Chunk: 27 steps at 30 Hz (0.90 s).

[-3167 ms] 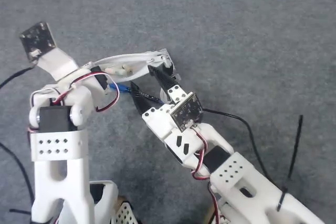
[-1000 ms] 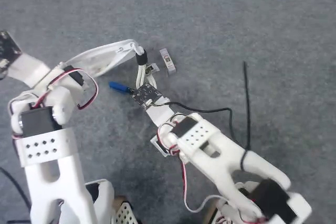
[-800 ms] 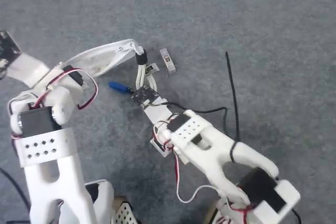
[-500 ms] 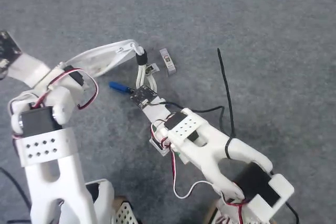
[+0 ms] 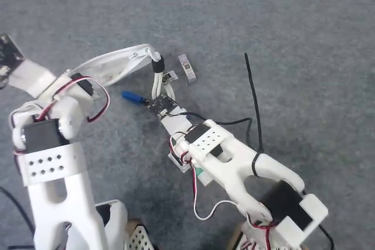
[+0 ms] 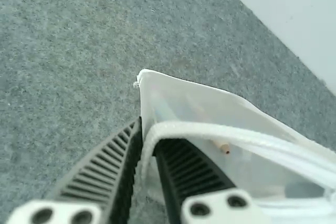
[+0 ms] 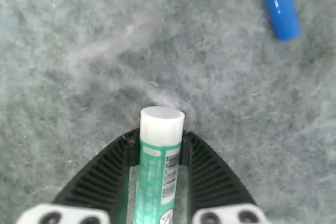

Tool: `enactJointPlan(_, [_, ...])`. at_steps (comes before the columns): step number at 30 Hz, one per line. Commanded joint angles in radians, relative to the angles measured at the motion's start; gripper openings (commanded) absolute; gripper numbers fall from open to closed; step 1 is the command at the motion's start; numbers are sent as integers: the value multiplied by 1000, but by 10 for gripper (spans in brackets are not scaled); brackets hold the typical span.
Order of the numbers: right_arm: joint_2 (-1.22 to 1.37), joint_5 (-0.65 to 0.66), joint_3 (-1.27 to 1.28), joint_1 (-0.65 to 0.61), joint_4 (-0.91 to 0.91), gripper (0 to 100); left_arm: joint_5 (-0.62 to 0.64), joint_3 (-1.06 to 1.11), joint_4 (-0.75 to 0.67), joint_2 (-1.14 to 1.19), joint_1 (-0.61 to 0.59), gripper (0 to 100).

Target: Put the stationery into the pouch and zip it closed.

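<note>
Left gripper [image 6: 148,136] pinching the rim of a translucent white pouch [image 6: 210,111], right gripper [image 7: 161,139] clamped on a green-labelled, white-capped glue stick [image 7: 160,121] lengthwise between its jaws, cap pointing outward (on the table top), blue pen [image 7: 278,1] nearby.

glue stick [image 7: 157,166], barcode on its label, print seemingly illegible
</note>
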Motion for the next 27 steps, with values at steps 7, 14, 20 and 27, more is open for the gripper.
enactJointPlan(7, [-5,-11,-32,-5,5,6,15,-7,-35,8,-5,10])
enactJointPlan(14, [-7,-11,-32,-5,7,6,15,-7,-35,8,-5,10])
enactJointPlan(20, [-94,-12,-23,-5,42,6,15,-7,-35,8,-5,10])
enactJointPlan(27, [-228,-11,40,-7,61,6,15,-7,-35,8,-5,10])
